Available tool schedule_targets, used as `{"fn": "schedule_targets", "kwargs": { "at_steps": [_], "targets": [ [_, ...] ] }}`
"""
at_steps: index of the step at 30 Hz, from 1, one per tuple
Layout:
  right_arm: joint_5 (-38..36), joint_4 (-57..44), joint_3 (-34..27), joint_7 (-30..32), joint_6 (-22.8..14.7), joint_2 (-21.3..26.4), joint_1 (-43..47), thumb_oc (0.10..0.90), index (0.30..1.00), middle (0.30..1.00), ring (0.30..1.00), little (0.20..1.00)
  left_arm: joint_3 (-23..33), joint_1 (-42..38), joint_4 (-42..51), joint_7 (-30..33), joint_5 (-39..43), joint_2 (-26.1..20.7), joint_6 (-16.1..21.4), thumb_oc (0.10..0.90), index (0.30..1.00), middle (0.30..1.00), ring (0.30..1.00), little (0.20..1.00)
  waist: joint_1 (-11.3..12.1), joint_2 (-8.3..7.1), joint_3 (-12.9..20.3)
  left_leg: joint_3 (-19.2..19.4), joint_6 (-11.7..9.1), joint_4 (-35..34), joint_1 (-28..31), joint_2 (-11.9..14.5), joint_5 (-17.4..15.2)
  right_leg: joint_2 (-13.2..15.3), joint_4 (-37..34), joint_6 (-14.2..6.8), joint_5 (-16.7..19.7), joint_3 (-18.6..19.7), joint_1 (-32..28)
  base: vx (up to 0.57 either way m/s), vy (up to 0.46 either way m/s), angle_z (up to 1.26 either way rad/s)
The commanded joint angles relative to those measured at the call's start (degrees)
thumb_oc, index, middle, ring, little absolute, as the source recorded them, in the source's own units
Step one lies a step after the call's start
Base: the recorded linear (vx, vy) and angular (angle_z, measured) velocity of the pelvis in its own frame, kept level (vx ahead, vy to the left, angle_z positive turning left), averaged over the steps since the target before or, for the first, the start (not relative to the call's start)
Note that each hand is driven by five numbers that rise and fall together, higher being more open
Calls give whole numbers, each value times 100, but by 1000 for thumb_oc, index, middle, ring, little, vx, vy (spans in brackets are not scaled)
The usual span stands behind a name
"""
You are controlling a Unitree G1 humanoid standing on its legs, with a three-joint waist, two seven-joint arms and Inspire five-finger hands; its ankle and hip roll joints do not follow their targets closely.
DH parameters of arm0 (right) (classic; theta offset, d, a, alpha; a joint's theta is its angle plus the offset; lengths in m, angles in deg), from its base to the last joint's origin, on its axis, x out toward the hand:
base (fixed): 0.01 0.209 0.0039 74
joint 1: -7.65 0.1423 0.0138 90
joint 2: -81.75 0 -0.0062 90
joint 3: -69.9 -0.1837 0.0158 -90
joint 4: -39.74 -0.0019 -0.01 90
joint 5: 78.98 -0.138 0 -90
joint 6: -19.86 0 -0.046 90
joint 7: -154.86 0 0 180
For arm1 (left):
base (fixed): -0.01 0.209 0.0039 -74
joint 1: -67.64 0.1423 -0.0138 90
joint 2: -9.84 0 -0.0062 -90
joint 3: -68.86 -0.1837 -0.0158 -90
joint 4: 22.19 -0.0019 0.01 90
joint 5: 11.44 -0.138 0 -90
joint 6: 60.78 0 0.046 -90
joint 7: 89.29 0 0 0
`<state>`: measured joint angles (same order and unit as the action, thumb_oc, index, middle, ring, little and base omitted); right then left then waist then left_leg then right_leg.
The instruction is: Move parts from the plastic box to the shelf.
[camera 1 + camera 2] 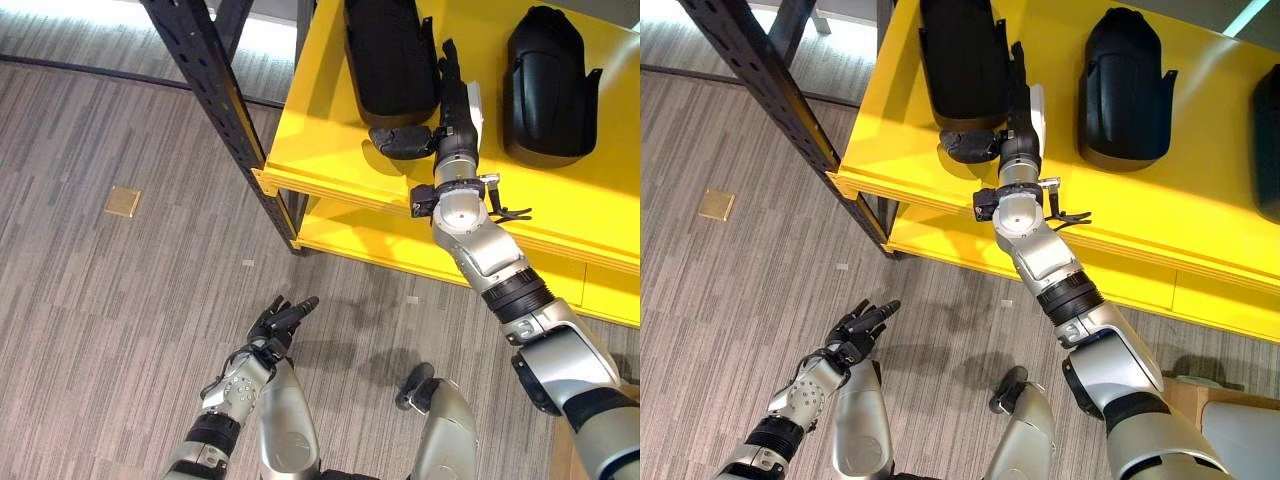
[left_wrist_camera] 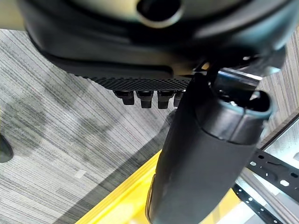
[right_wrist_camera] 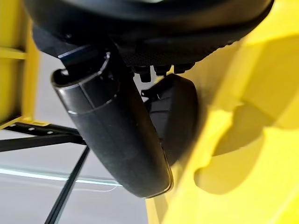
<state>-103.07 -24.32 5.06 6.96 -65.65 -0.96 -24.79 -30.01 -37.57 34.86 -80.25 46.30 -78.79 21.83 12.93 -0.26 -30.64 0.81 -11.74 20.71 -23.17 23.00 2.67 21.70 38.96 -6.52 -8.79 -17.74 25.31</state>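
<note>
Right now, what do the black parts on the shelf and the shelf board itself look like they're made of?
The black parts look like moulded plastic: matte black, smooth rounded shells with soft highlights. The shelf board looks like painted metal or coated board, glossy yellow with clear shadows; I can't tell which. The upright looks like dark steel, with punched holes. The right hand rests beside one part.

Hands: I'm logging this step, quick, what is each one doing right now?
Left hand: open, fingers relaxed, holding nothing, well above the floor.
Right hand: open, fingers straight alongside the black part on the yellow shelf.
</note>
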Motion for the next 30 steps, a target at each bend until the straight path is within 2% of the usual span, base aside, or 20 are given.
{"fn": "schedule_targets", "kwargs": {
  "at_steps": [1,9,18,30],
  "targets": [
    [-50,-97,-462,202,-733,-68,907,900,1000,1000,1000,1000,-313,49,605,-180,-5,-76,167,900,1000,1000,1000,1000,9,-5,85,572,533,224,-120,-249,-123,-368,197,433,-675,-186,-697,0,0,0],
    [-257,-63,-567,402,-599,-162,804,900,1000,1000,1000,1000,-358,90,691,-170,75,-30,71,900,1000,1000,1000,1000,-3,2,85,577,548,255,-136,-284,-152,-369,271,444,-712,-166,-668,9,3,0],
    [-419,-110,-568,294,-706,-206,670,900,1000,1000,1000,1000,-437,44,777,-132,158,21,95,900,1000,1000,1000,1000,-77,14,85,632,553,237,-122,-302,-153,-361,333,439,-722,-106,-585,0,0,0],
    [-468,-275,-523,58,-643,-225,619,900,1000,1000,1000,1000,-427,-33,689,-126,448,81,3,900,1000,1000,1000,1000,-139,25,85,671,545,203,-70,-310,-137,-349,381,433,-735,-64,-537,0,0,0]
  ]
}}
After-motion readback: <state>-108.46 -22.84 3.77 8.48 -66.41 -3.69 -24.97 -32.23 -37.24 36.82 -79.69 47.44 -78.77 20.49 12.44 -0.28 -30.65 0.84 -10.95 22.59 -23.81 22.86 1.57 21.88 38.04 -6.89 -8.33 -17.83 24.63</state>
